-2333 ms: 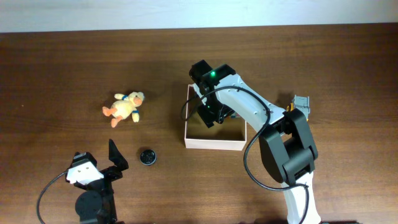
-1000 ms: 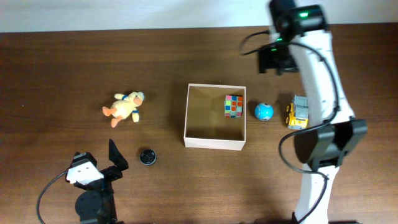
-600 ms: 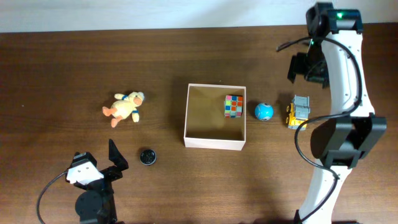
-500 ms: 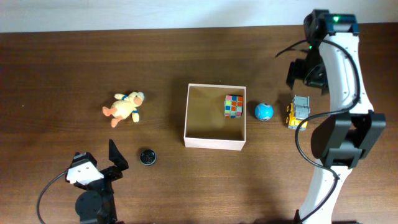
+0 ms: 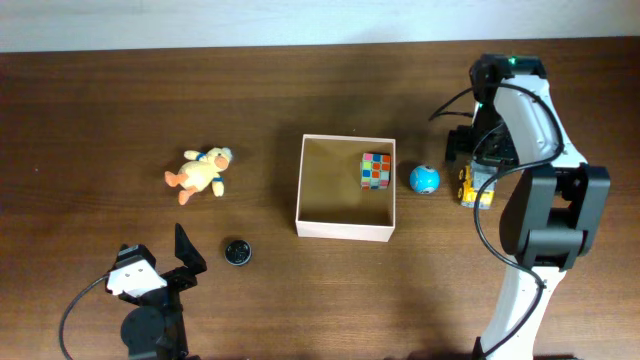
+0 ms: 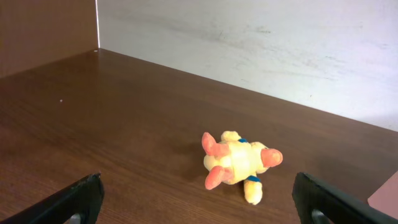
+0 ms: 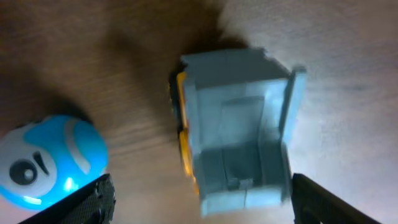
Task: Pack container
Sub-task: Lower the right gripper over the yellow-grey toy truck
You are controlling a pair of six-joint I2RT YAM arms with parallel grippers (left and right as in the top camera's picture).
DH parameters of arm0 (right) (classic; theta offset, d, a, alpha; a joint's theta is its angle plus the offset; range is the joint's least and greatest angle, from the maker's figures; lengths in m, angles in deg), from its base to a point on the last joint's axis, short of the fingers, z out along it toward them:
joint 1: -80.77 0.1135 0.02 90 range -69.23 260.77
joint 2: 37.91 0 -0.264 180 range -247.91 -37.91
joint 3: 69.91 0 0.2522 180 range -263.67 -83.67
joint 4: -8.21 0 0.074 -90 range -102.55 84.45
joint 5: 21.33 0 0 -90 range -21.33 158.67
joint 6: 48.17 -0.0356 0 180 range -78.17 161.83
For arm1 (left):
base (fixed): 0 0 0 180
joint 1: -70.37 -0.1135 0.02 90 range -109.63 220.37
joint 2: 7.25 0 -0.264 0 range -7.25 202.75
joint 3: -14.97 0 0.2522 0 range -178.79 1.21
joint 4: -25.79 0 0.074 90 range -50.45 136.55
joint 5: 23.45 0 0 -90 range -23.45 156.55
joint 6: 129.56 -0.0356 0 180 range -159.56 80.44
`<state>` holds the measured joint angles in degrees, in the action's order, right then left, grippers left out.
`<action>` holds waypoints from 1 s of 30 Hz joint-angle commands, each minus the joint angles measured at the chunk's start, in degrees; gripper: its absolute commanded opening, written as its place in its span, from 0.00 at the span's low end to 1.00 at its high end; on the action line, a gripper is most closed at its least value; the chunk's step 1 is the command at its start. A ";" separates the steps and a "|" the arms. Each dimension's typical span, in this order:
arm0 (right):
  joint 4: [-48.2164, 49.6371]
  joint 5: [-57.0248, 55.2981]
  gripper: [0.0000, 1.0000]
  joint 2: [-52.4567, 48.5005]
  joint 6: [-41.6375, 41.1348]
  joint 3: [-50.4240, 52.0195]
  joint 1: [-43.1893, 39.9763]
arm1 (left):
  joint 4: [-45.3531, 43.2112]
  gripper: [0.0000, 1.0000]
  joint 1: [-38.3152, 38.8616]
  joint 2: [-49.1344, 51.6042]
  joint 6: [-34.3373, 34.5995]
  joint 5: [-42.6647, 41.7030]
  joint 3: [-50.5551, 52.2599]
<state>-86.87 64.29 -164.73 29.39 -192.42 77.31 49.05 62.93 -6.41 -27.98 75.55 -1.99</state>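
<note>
Container (image 5: 345,232) just left of blue ball (image 5: 424,180). Likely light, stiff cardboard, thin crushable walls; pinch one wall at rim. Right gripper (image 7: 205,202) over toy truck (image 7: 239,130) just right of ball, jaws spread, empty. Left gripper (image 6: 202,199) well left of ball, jaws wide, empty.

Plush duck (image 5: 200,172) at nine o'clock, black disc (image 5: 236,251) at seven, blue ball (image 5: 424,180) and toy truck (image 7: 239,124) at three, all on the brown table (image 5: 100,100).

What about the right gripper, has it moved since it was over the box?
Yes. From overhead, the right gripper has left the container and gone right, past the blue ball, to above the yellow truck.
</note>
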 commanded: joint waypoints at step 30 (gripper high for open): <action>5.75 2.49 0.61 -0.24 4.74 5.09 -3.37 | -0.24 0.99 0.26 -0.50 -0.94 -0.42 0.39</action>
<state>-81.27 66.60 -164.73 34.13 -187.68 74.01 49.05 62.93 -6.41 -27.98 75.55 -1.99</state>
